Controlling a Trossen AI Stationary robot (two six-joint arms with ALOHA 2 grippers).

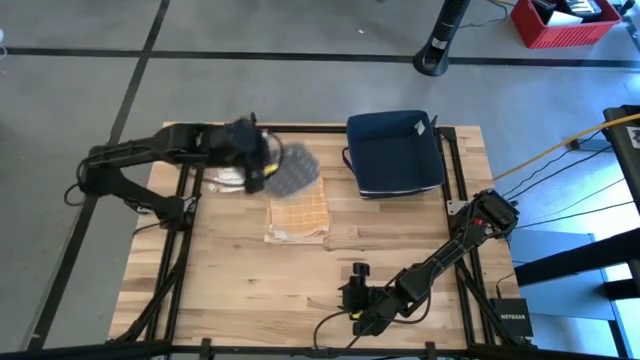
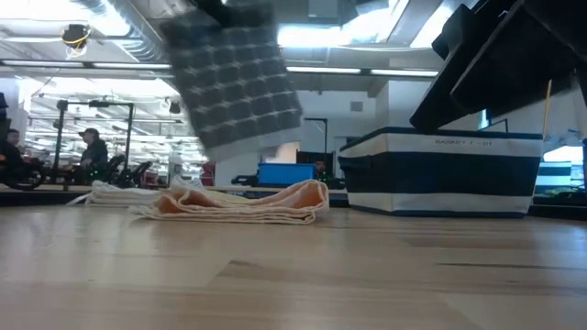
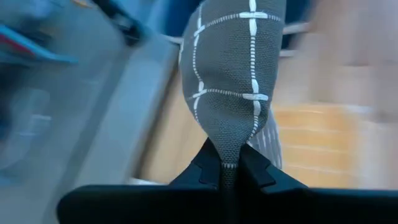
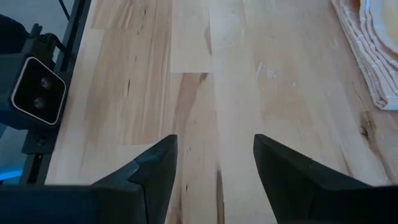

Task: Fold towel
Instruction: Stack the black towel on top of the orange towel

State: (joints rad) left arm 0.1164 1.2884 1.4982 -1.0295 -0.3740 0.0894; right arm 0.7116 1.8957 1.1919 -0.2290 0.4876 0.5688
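While a grey checked towel (image 1: 293,168) is clamped between the fingers of the left end effector (image 1: 262,160), it is held lifted off the table (image 1: 240,275), hanging above the far edge of an orange checked towel (image 1: 298,215). In the left wrist view the grey cloth (image 3: 233,81) is seen bunched into the closed fingers (image 3: 205,171), with the fabric fanning out beyond them. In the low view the grey towel (image 2: 234,87) is seen raised clear of the wood, above the orange towel (image 2: 243,203), which lies folded and flat. A white cloth (image 1: 226,180) is found just beside the orange towel, on the left arm's side. A navy bin (image 1: 394,152) stands near the orange towel, on its other side. The right end effector (image 1: 355,292) is parked at the near edge of the table, well apart from the orange towel, its fingers (image 4: 155,165) spread and grasping nothing.
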